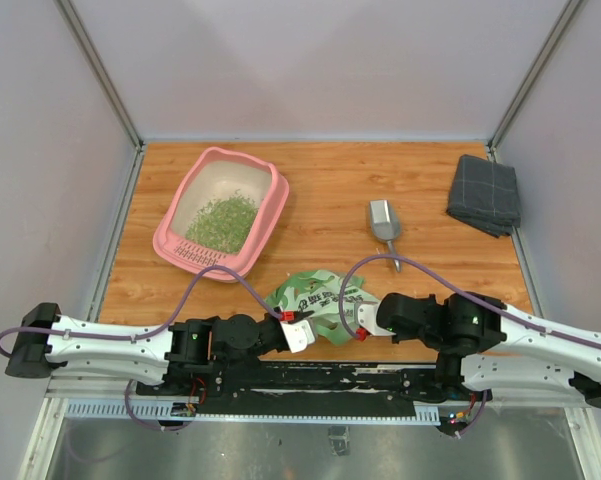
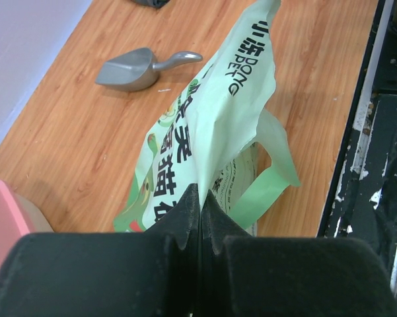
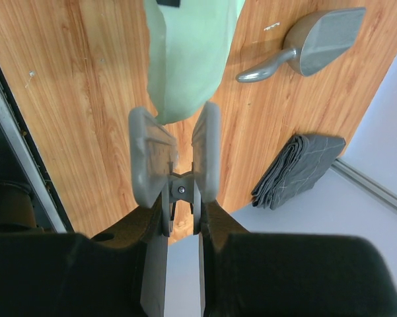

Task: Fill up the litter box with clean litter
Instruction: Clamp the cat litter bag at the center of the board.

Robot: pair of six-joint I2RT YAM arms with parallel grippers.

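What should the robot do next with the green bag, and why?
Probably lift the bag toward the litter box. The left fingers are pinched shut on its edge, the right fingers stand slightly apart at its other end, and the box holds only a small heap of litter.

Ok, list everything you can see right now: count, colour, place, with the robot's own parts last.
litter box: one, pink, far left of table
clean litter: one heap, green, inside the litter box
bag: one, light green, printed, near edge between the arms
scoop: one, grey metal, right of centre
cloth: one, dark grey, folded, far right corner
left claw: black, shut on the bag
right claw: grey fingers slightly apart, at the bag's edge
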